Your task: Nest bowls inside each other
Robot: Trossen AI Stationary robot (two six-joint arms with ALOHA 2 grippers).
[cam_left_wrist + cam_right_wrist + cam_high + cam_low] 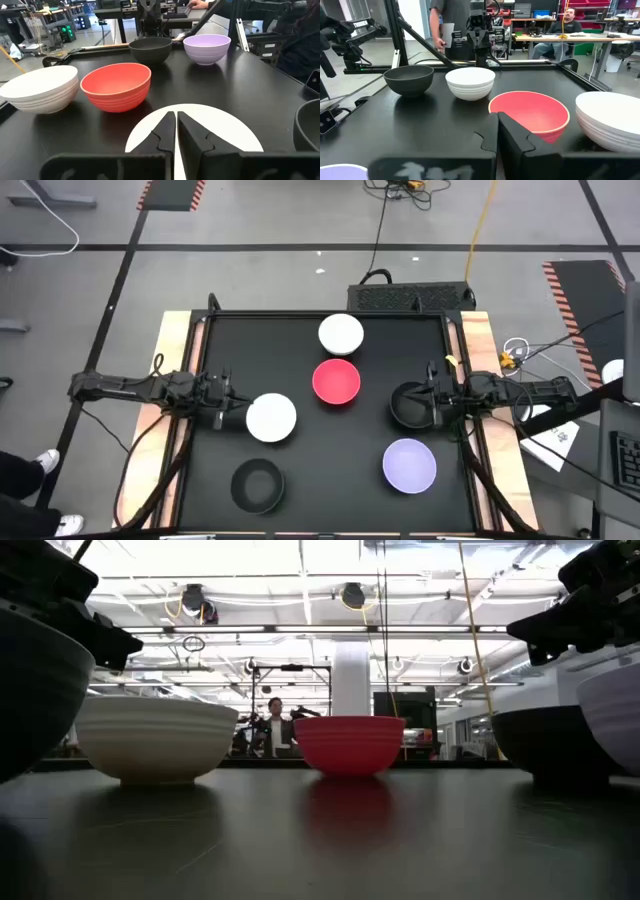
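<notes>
Left tool (175, 131) pressed together over white bowl (271, 418), right tool (497, 131) together, black bowl (411, 405) partly hidden.

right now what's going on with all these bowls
Six bowls sit apart on the black table; none is nested yet. The left end effector, shut, is at the near white bowl. The right end effector, shut, is over the right black bowl. Neither bowl looks lifted.
</notes>
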